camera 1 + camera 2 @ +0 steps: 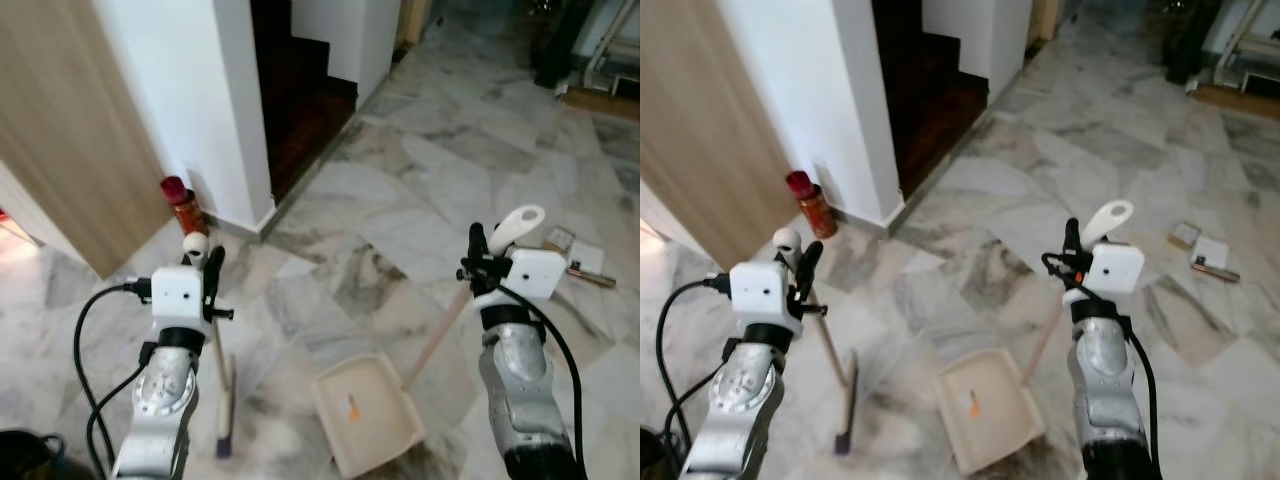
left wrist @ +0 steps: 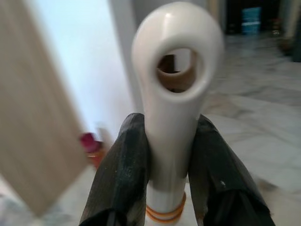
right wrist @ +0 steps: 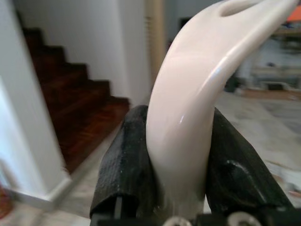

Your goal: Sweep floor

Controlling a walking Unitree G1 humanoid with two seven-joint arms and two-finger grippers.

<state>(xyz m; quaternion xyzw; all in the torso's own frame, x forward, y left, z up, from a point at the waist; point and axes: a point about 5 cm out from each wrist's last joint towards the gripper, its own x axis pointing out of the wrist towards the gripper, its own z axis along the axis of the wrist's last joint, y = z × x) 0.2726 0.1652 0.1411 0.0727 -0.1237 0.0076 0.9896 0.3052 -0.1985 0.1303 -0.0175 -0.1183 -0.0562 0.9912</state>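
Underfoot, marble floor (image 1: 400, 200) runs past a white wall (image 1: 180, 90) and dark staircase (image 1: 300, 90). Cream dustpan (image 1: 365, 412) rests flat between my arms, its long handle (image 1: 520, 226) clamped in my right gripper (image 1: 478, 262), fingers shut on it. My left gripper (image 1: 210, 275) is shut on the broom handle (image 2: 175, 94); broom (image 1: 224, 400) head sits on the floor just left of the pan. Red canister (image 1: 182, 205) stands by the wall. Small litter (image 1: 575, 255) lies right. Step, I judge: tools in hand, sweeping stage. Next: turn right toward litter, broom and pan held.
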